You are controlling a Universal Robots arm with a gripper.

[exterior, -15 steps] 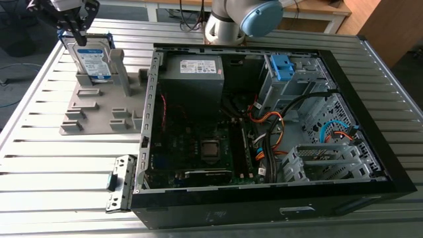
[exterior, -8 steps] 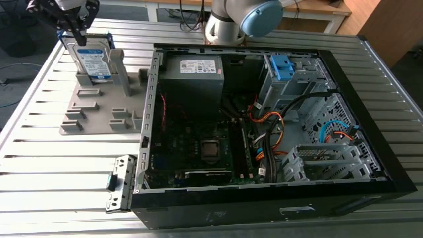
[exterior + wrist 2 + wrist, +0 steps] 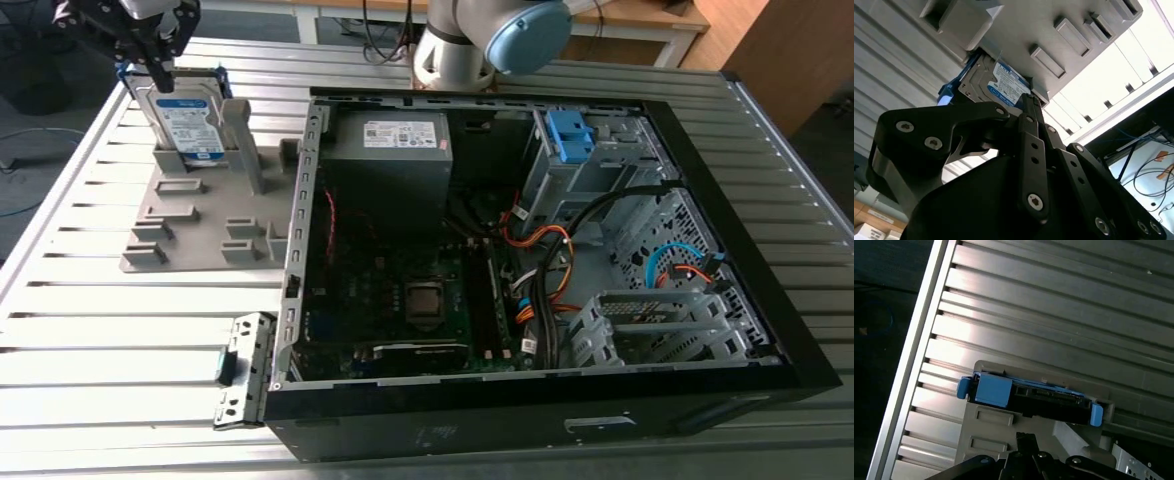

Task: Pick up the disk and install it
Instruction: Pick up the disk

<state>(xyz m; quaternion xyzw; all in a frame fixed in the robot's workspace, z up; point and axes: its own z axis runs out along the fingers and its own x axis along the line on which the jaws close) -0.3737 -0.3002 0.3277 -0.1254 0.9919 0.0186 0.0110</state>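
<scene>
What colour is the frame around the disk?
Blue, clearest on the disk in the first wrist view.

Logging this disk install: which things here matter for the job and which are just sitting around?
For the job: disk, gripper at its top, grey stand holding it, open computer case.
Just there: power supply, blue bracket, orange cables, metal bracket.

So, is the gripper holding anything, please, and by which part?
No, nothing: the gripper sits at the top edge of the disk, which stands in its grey holder.
</scene>
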